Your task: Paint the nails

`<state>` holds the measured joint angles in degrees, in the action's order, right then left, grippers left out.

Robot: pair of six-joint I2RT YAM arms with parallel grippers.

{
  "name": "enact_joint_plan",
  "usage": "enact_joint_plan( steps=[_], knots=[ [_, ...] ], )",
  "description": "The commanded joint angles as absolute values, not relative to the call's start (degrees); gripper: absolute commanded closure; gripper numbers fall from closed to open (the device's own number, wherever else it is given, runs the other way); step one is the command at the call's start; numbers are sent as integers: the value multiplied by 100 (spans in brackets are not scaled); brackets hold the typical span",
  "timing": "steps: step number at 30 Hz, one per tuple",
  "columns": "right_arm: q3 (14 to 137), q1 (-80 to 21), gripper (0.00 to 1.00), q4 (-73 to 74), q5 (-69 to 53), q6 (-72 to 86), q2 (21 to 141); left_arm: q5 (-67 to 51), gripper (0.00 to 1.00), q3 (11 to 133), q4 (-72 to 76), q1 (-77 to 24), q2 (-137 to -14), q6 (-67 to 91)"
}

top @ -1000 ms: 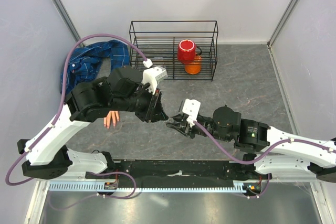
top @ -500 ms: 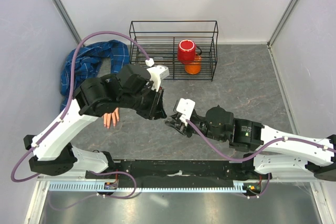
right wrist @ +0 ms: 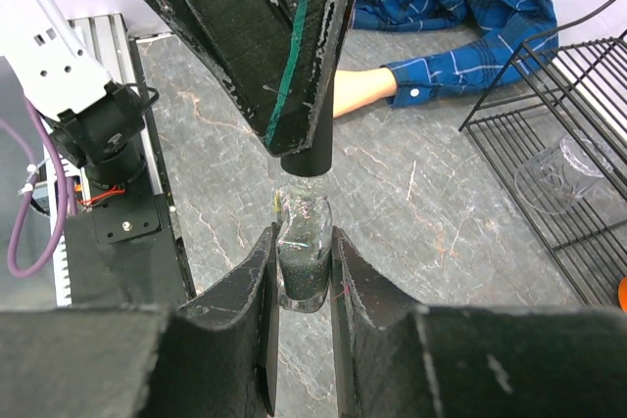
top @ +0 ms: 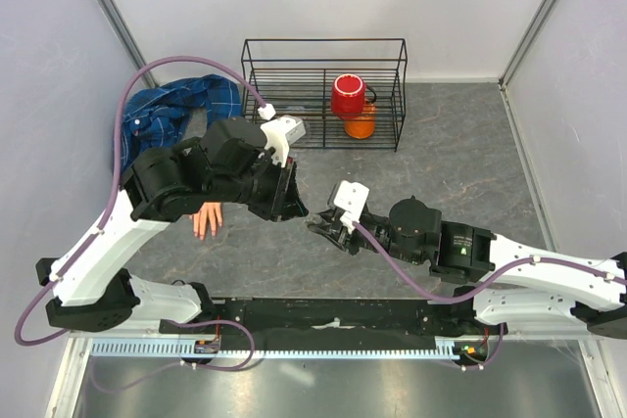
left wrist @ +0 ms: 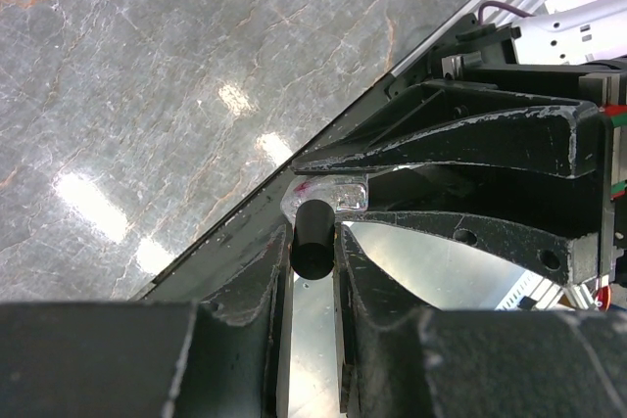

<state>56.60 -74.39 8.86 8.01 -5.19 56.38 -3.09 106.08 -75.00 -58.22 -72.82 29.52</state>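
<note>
Two robot arms meet over a grey stone-patterned table [top: 460,144]; the right gripper [right wrist: 304,242] has its jaws pinching a small glass bottle [right wrist: 305,259] at a slant, with dark glittery liquid inside; the left gripper [left wrist: 312,244] has its jaws clamped on the black cap [left wrist: 313,238] at the bottle's neck, though whether cap and neck touch is hard to tell. The fake hand [top: 207,220] lies flat to the left, partly under the left arm; its blue plaid sleeve [top: 174,113] trails toward the back-left corner; the nails [top: 204,234] point toward the near edge, too small to make out. A wire basket [top: 323,43] at the back holds a red cup [top: 348,95].
</note>
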Motion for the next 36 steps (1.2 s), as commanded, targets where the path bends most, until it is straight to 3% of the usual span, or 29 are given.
enact_joint_plan(
  steps=[1,36],
  knots=[
    [5608,-7427,100,510,826,-448,5449,-158,98,10775,-7523,-5766,-7128,3059],
    [5634,-7427,100,519,659,-431,5537,-316,98,10916,-7400,-5678,-7084,2936]
  ],
)
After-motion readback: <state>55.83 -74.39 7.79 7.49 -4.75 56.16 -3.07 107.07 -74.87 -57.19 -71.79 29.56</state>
